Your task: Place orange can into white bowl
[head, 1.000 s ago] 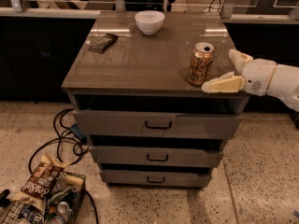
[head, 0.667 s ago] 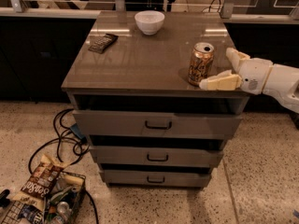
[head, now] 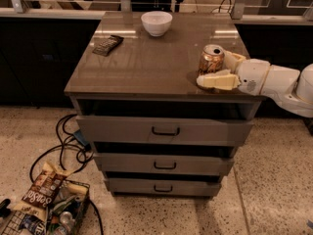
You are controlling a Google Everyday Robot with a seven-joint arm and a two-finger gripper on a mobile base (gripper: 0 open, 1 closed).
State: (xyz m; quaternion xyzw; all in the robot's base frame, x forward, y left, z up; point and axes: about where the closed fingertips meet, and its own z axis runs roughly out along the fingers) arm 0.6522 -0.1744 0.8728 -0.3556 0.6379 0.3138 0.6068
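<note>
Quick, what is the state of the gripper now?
Gripper: open, at the right front edge of the cabinet, one finger on each side of the orange can.

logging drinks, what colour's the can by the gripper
Can orange-gold, silver top; gripper open around it; camera view.

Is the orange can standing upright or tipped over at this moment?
Upright: the orange can stands on the cabinet top, silver top facing up. The hand is next to it.

The gripper (head: 215, 68) lies right on the cabinet (head: 146, 62), jaws flanking the can (head: 211, 60).
</note>
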